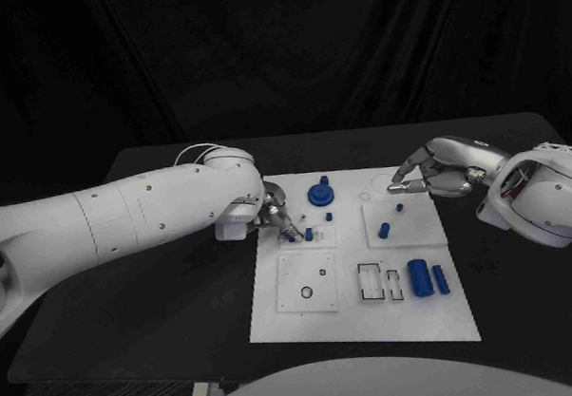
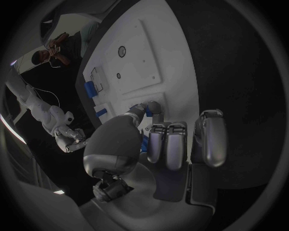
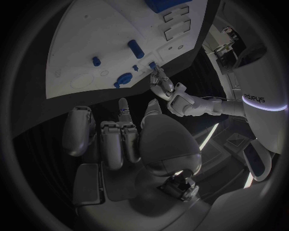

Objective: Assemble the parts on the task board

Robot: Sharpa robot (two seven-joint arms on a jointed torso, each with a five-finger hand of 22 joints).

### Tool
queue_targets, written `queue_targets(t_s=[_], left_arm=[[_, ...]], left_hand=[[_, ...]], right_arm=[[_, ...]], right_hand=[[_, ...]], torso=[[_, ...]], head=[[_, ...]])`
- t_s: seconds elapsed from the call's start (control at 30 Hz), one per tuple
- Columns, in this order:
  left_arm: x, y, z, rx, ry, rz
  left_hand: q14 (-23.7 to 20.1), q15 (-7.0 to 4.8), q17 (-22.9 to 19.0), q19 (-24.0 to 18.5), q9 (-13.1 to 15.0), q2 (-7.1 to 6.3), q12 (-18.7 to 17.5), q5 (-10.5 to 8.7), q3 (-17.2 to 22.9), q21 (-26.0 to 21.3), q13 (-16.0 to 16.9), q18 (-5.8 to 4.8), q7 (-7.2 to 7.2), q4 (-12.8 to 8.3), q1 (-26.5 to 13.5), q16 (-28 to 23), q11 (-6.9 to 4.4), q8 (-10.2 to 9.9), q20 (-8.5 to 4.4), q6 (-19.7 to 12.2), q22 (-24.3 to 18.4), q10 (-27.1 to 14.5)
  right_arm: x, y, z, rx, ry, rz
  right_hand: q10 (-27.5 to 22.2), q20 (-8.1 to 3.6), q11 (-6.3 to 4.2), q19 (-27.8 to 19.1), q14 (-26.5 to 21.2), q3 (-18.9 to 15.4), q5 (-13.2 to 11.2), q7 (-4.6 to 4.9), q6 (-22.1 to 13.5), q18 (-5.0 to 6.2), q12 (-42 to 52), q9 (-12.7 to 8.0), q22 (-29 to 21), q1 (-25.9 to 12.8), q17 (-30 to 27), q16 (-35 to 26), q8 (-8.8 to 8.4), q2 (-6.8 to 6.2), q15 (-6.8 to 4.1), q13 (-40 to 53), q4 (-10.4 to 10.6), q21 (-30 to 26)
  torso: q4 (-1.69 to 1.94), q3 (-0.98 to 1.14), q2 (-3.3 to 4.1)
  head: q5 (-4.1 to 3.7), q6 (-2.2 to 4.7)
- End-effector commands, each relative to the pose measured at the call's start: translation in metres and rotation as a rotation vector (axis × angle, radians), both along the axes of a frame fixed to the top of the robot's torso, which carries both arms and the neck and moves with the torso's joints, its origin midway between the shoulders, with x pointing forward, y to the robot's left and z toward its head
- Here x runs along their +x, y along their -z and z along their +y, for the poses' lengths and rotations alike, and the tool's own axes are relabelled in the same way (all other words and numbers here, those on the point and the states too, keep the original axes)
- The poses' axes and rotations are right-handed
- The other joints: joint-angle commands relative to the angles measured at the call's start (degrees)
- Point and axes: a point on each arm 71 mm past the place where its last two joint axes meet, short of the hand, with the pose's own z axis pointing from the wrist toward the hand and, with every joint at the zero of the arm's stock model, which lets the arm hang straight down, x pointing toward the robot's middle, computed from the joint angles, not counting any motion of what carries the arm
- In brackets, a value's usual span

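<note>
The white task board (image 1: 282, 318) lies mid-table. My left hand (image 1: 272, 215) reaches over its left edge and pinches a small blue peg (image 1: 295, 237) between thumb and finger, low over the board; the pinch also appears in the left wrist view (image 2: 146, 111). Another small peg (image 1: 309, 234) stands right beside it. A round blue part (image 1: 320, 194) sits behind them. My right hand (image 1: 435, 175) hovers at the board's far right corner with fingers curled in and nothing visible in them (image 3: 123, 139). A blue cylinder (image 1: 385, 230) stands on the right middle plate.
Two larger blue cylinders (image 1: 428, 278) lie at the board's near right, beside rectangular slots (image 1: 371, 283). A black ring (image 1: 308, 294) sits on the near left plate. Black table (image 1: 172, 296) surrounds the board on both sides.
</note>
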Motion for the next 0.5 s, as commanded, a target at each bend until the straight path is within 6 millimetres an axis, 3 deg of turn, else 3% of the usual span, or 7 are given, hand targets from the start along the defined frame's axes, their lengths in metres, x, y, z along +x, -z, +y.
queue_targets(t_s=[0.03,0.23,0.37,0.5], left_arm=[[-0.0015,0.0008,-0.0015,0.001,0.011,0.006],[-0.0017,0.0007,-0.0016,0.001,0.012,0.005],[-0.0015,0.0006,-0.0013,0.000,0.010,0.003],[-0.0012,0.0004,-0.0012,-0.003,0.007,-0.001]], left_hand=[[6.1,-0.39,15.1,1.2,0.8,0.49,0.2,-0.19,-0.3,0.3,15.1,0.70,-0.03,0.0,0.2,0.2,-0.50,1.2,-0.48,0.7,11.3,5.9],[6.1,-0.59,15.1,1.3,3.4,0.45,0.2,-0.06,-0.9,0.3,15.1,0.70,-0.31,0.0,0.4,0.2,-0.74,6.9,-0.66,3.5,11.3,5.9],[6.1,-0.62,15.1,1.3,4.1,0.41,0.2,-0.02,-1.0,0.2,15.1,0.70,-0.36,-0.1,0.5,0.2,-0.78,9.2,-0.70,4.6,11.3,5.9],[6.1,-0.65,15.1,1.4,4.4,0.43,0.2,0.13,-1.0,0.2,15.1,0.70,-0.41,-0.2,0.6,0.2,-0.82,9.9,-0.73,4.9,11.3,5.9]], right_arm=[[-0.0002,0.0017,-0.0002,-0.006,0.005,0.008],[-0.0001,0.0020,-0.0005,-0.007,0.006,0.010],[-0.0001,0.0021,-0.0010,-0.008,0.008,0.011],[-0.0002,0.0022,-0.0013,-0.009,0.009,0.012]], right_hand=[[6.0,0.20,0.48,-0.4,6.0,-0.2,0.2,-0.01,0.4,0.53,0.2,-0.1,9.6,0.4,15.1,0.2,-0.20,0.40,0.31,15.1,0.0,-0.3],[6.0,0.20,0.48,-0.4,6.0,-0.2,0.2,-0.01,0.4,0.53,0.2,-0.1,9.6,0.4,15.1,0.2,-0.20,0.40,0.31,15.1,0.0,-0.3],[6.0,0.20,0.48,-0.4,6.0,-0.2,0.2,-0.01,0.4,0.53,0.2,-0.1,9.6,0.4,15.1,0.2,-0.20,0.40,0.31,15.1,0.0,-0.3],[6.0,0.22,0.51,-0.4,6.0,-0.3,0.3,0.01,0.4,0.54,0.2,-0.1,9.6,0.5,15.1,0.2,-0.25,0.43,0.33,15.1,0.0,-0.4]], torso=[[0.03,0.01,0.01],[0.00,0.01,0.00],[-0.02,0.01,0.01],[-0.01,0.01,0.01]], head=[[0.01,-0.01],[-0.01,-0.01],[0.03,-0.01],[0.02,-0.01]])
